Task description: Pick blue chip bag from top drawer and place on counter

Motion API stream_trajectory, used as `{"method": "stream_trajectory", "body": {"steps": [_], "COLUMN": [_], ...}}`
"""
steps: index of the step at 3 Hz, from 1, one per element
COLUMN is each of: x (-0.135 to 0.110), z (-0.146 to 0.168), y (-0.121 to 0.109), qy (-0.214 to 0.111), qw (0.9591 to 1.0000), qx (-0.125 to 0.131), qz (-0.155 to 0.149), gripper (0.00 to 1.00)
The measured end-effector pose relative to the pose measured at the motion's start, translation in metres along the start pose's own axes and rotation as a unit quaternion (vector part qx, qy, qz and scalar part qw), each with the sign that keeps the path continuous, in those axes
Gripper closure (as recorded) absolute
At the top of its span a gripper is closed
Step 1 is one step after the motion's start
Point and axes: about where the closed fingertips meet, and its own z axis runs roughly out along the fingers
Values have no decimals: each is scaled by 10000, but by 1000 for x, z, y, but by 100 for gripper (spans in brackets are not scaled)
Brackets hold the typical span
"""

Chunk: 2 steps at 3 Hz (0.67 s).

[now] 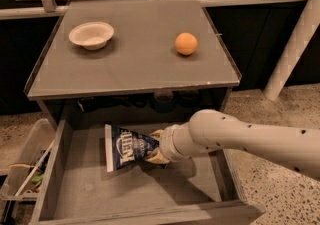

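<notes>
Down inside the top drawer [90, 189], the gripper [154, 147] pinches one end of the blue chip bag [127, 148]; jaws narrow around it.

Gripper [154, 148] w/ blue chip bag [127, 147] below counter edge [135, 90].

blue chip bag [125, 149] lettering, by claw [152, 147], illegible
</notes>
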Motion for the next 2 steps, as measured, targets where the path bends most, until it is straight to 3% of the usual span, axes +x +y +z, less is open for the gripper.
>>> {"method": "stream_trajectory", "body": {"steps": [2], "x": [-48], "z": [-67], "y": [-19], "qy": [28], "qw": [9987], "qx": [57], "qz": [-513], "gripper": [100]}}
